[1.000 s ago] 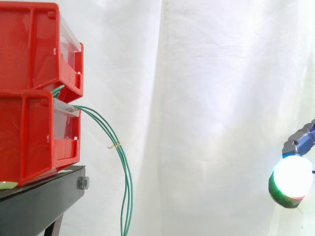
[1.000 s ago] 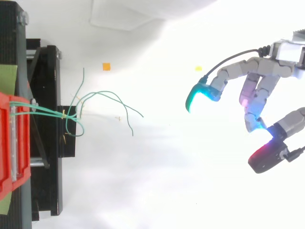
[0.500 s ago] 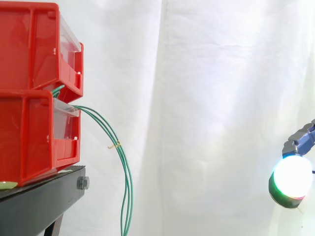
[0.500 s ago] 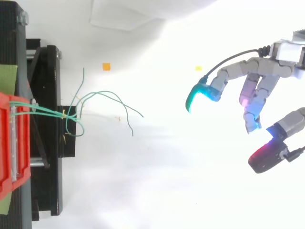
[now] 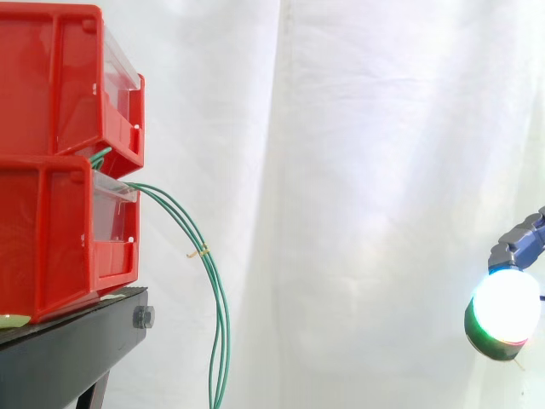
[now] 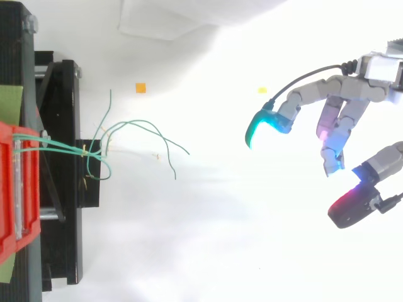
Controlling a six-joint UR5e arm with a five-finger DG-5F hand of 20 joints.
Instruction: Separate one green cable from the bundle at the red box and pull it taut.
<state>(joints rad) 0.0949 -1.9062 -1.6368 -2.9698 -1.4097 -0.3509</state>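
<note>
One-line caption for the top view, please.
Open hand poised well clear of the green cables trailing from the red bin on its black stand.

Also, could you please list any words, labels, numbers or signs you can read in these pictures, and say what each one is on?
None: there is no readable text in either view.
The red bins, the black stand, the green cables and the hand carry no print that I can make out.
The small orange square and yellow square seen from above look blank.

No legible text, apparently.
</note>
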